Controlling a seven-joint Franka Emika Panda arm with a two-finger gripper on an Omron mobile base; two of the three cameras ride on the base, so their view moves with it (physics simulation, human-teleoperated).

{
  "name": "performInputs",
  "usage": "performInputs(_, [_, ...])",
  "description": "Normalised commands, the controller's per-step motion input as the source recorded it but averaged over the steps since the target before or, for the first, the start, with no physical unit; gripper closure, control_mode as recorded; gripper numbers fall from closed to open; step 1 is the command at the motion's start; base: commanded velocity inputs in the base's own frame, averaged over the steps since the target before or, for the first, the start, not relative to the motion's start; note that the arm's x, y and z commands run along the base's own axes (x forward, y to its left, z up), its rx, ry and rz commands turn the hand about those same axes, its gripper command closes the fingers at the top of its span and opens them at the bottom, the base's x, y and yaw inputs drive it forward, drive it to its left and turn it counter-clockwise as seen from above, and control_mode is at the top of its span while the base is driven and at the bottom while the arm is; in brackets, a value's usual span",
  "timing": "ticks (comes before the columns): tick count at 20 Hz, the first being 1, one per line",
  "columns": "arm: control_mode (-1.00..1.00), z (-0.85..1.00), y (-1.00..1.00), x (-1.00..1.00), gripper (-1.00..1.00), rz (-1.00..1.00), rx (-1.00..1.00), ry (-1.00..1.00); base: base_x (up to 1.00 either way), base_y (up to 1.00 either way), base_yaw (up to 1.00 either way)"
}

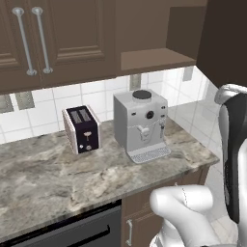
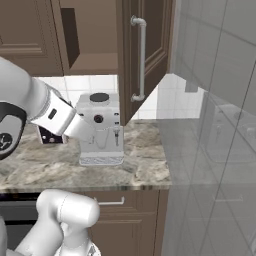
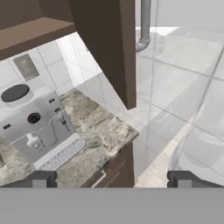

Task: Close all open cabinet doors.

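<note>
With the claw (image 3: 109,178) empty and spread apart near the open cabinet door (image 2: 145,55), a glancing push could probably slip off its edge.

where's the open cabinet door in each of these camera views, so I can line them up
Left base view: open cabinet door, dark slab at the upper right edge.
Right base view: top centre, swung out toward the camera, silver handle on it.
Hand view: top centre, seen edge-on.
Shared landmark: the coffee machine, below the open shelf.
</note>
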Motion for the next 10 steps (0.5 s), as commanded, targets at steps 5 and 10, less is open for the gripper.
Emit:
performInputs(5, [-1.00,-0.20,-0.02,-0.25,-1.00,0.20,-0.11,-0.14,0.00,0.00,0.00])
performInputs(10, [-1.00,-0.15,-0.14,-0.23,-1.00,0.22,-0.06,-0.23,0.00,0.00,0.00])
